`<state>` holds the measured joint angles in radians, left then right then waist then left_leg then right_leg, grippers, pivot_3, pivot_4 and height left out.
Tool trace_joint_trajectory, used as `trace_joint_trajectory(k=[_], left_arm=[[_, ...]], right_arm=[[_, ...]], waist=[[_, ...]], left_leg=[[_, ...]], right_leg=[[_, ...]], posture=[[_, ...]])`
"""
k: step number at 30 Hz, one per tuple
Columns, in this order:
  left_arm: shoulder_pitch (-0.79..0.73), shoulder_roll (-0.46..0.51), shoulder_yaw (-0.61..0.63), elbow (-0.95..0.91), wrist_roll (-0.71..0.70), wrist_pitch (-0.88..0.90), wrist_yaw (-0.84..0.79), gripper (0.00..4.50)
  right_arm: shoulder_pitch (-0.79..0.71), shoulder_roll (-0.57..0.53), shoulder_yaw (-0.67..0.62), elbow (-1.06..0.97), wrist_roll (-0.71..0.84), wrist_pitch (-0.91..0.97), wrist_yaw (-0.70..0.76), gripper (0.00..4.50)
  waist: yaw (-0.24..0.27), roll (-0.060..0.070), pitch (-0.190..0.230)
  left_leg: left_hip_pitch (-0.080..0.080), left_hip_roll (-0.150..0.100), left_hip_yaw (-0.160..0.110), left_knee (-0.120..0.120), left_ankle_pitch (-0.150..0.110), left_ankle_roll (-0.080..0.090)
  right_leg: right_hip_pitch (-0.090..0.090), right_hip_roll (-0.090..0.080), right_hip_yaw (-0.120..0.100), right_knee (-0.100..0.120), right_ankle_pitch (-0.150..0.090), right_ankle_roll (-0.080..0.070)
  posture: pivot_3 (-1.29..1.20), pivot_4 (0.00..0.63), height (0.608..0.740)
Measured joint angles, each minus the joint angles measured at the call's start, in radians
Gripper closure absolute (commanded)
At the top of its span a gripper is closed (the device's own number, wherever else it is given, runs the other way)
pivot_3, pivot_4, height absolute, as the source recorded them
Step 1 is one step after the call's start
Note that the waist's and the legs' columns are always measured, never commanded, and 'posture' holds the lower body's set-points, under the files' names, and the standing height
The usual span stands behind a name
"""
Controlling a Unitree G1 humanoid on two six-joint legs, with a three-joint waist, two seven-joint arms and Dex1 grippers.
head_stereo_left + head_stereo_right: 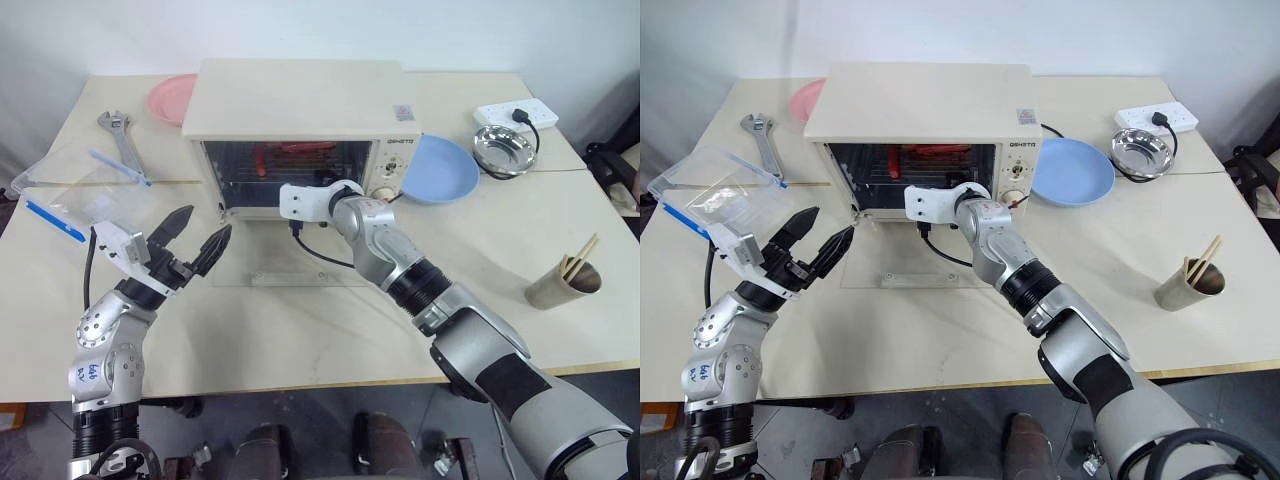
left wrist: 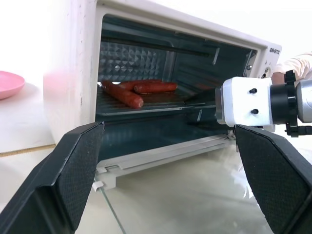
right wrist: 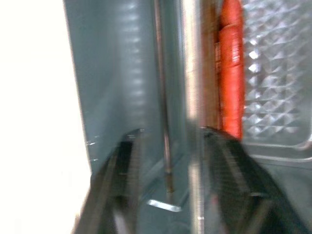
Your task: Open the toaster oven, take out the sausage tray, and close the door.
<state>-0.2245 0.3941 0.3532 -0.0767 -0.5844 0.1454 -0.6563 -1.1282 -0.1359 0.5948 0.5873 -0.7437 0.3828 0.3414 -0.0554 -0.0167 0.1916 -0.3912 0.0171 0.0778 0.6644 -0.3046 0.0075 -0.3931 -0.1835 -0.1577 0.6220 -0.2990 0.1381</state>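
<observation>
The cream toaster oven [image 1: 300, 100] stands at the back of the table with its front open. Its glass door [image 1: 300, 268] lies folded down flat on the table in front of it. Inside, the sausage tray [image 2: 146, 101] holds red sausages [image 2: 124, 95] on a rack. My right gripper [image 3: 170, 136] reaches into the oven mouth, its fingers [image 2: 202, 96] closing over the tray's front rim. To the front left, my left gripper [image 1: 205, 225] hovers open and holds nothing, pointing toward the oven.
A clear plastic box with blue clips [image 1: 80, 185], a wrench [image 1: 122, 135] and a pink plate [image 1: 170, 98] lie at the left. A blue plate [image 1: 438, 168], a steel bowl [image 1: 503, 148], a power strip [image 1: 515, 112] and a cup of chopsticks [image 1: 565, 280] sit at the right.
</observation>
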Motion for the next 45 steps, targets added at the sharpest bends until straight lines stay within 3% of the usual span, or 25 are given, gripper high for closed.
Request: trace_joint_trajectory(k=[2, 27, 45], left_arm=[[-0.002, 0.0, 0.0, 0.0, 0.0, 0.002, 0.0, 0.0], [-0.083, 0.005, -0.022, 0.075, 0.0, 0.009, -0.016, 0.0], [0.045, 0.173, 0.08, 0.002, -0.059, 0.107, -0.079, 0.0]], right_arm=[[0.001, 0.0, 0.0, -0.008, -0.009, 0.004, -0.003, 4.45], [0.273, -0.113, -0.007, -0.437, -0.095, 0.018, 0.049, 4.45], [0.451, -0.261, -0.039, -0.695, -0.101, -0.12, 0.082, 4.45]], waist=[[0.0, 0.0, 0.0], [0.012, 0.0, 0.0], [0.03, 0.0, 0.0]], left_leg=[[0.0, 0.0, 0.0, 0.0, 0.0, 0.0], [-0.001, -0.001, 0.0, -0.001, 0.0, 0.0], [-0.003, -0.001, 0.0, -0.001, 0.0, 0.0]], right_leg=[[0.0, 0.0, 0.0, 0.0, 0.0, 0.0], [0.0, 0.0, -0.001, -0.002, 0.0, 0.0], [0.0, 0.0, -0.002, -0.004, 0.0, 0.0]], posture=[[0.0, 0.15, 0.74], [0.0, 0.15, 0.74], [0.0, 0.15, 0.74]])
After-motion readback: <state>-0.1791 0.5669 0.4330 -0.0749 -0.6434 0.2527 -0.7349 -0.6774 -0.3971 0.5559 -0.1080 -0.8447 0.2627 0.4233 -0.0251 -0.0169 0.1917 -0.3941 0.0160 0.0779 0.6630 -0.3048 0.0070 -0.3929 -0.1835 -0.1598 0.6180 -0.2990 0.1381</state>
